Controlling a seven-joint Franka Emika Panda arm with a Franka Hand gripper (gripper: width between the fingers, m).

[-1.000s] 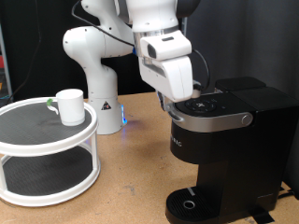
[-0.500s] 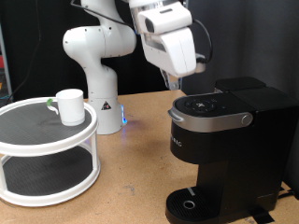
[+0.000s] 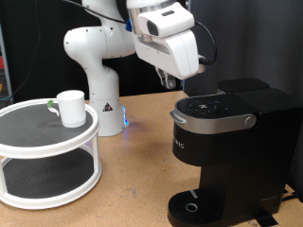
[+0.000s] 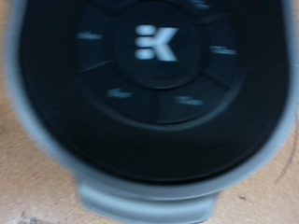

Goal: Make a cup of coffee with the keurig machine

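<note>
Below the hand, exterior view: the keurig machine (image 3: 227,147) stands on the surface (image 3: 133,180), its lid down and button panel (image 3: 216,107) facing up.
Hand, exterior view: the hand (image 3: 169,83) hangs in the air above the panel, apart from it; I cannot tell whether the fingers are open or closed.
Cup, exterior view: the cup (image 3: 69,107) sits well apart from the hand, on the top tier of a round white stand (image 3: 47,156); the drip tray (image 3: 194,205) holds nothing.
Wrist view: blurred, filled by the panel (image 4: 149,89) and its logo; no fingers show.
Step, as I judge: working the brewer's top, cup not yet placed.
Next move calls for: a clean, centred approach.
</note>
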